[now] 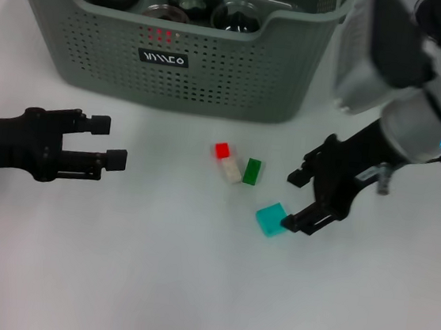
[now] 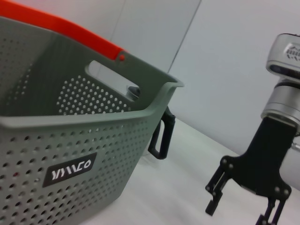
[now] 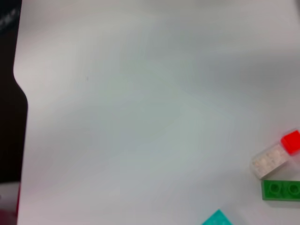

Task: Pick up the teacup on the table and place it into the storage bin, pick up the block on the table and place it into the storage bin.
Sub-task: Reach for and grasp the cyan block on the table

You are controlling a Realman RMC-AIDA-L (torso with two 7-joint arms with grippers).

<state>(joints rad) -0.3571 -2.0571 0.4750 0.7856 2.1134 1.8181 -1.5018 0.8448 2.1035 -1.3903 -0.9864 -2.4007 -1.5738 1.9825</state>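
White surface (image 1: 151, 284) — blocks mid-frame

Right tool (image 1: 302, 200), fingers spread, is beside the teal block (image 1: 271, 218) to grasp it; left tool (image 1: 114, 143) idles open, left — storage bin (image 1: 214, 77) above.

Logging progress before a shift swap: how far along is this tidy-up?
Dark teaware already sits in the storage bin. The open right gripper is beside the teal block, not yet gripping. Red, white and green blocks remain. The left gripper hovers open.

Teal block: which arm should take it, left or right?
Right. The right gripper is open right beside the teal block, one finger almost at its edge. The left gripper hangs open across the table, beyond the red block.
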